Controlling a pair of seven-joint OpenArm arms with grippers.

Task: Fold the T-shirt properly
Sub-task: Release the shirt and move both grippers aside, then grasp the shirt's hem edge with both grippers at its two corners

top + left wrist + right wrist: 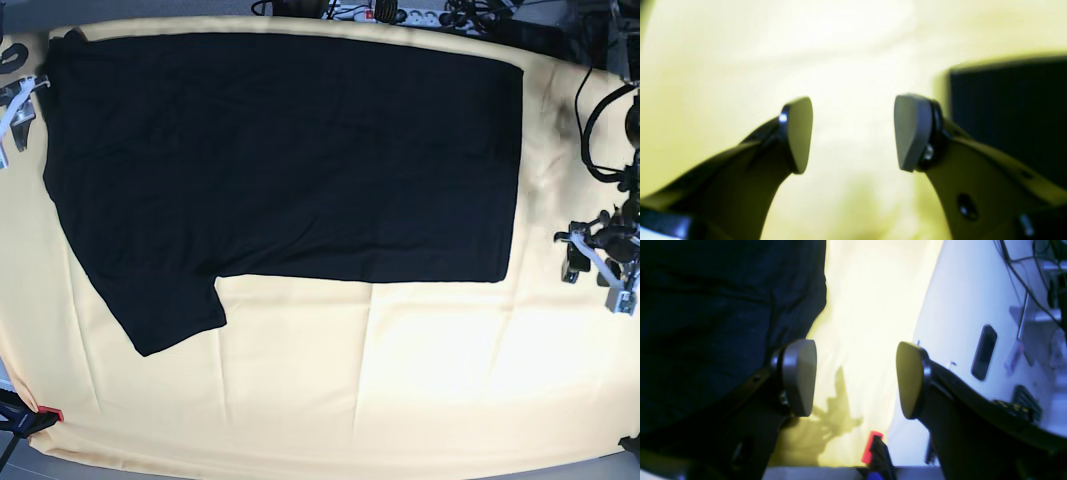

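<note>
The black T-shirt [290, 150] lies flat, plain side up, on the pale yellow cloth [400, 380], covering the far half of the table. One sleeve [165, 305] points toward the front left, and the straight hem [515, 170] is on the right. My left gripper [598, 262] hovers open off the shirt's right side; in the left wrist view it [853, 135] is empty over yellow cloth, with the shirt's edge [1007, 116] to its right. My right gripper [14, 108] is at the far left edge. In its wrist view it [857, 378] is open and empty beside the shirt [723, 316].
Cables and a power strip [400, 12] run along the back edge. A red clamp [48, 413] holds the cloth at the front left corner and shows again as the red clamp [870, 446] in the right wrist view. A black cable [590, 130] loops at the right.
</note>
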